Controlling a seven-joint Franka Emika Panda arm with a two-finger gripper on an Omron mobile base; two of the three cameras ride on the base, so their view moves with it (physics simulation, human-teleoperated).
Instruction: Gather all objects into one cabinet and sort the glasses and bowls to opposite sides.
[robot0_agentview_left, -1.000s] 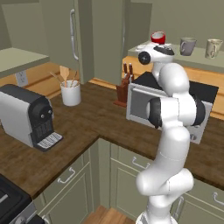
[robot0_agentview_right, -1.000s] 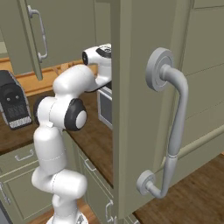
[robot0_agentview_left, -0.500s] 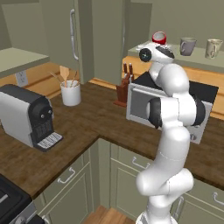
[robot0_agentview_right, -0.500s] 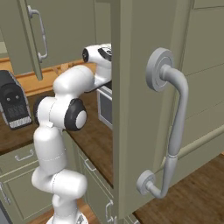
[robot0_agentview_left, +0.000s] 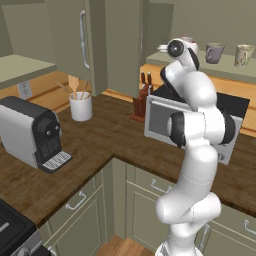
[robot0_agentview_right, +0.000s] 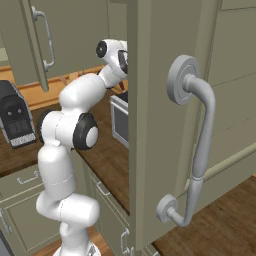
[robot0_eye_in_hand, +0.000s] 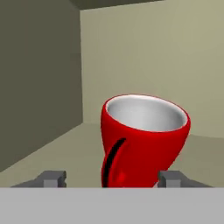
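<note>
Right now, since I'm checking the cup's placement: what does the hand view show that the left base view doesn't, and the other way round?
Hand view: the red cup up close, leaning, its pale inside visible, sitting between the fingertips of the open tool, near the cabinet's inner corner.
Left base view: the grey mug and cream mug further along, plus the coffee machine and utensil crock on the counter.
Both: the cabinet shelf that the cups stand on.
</note>
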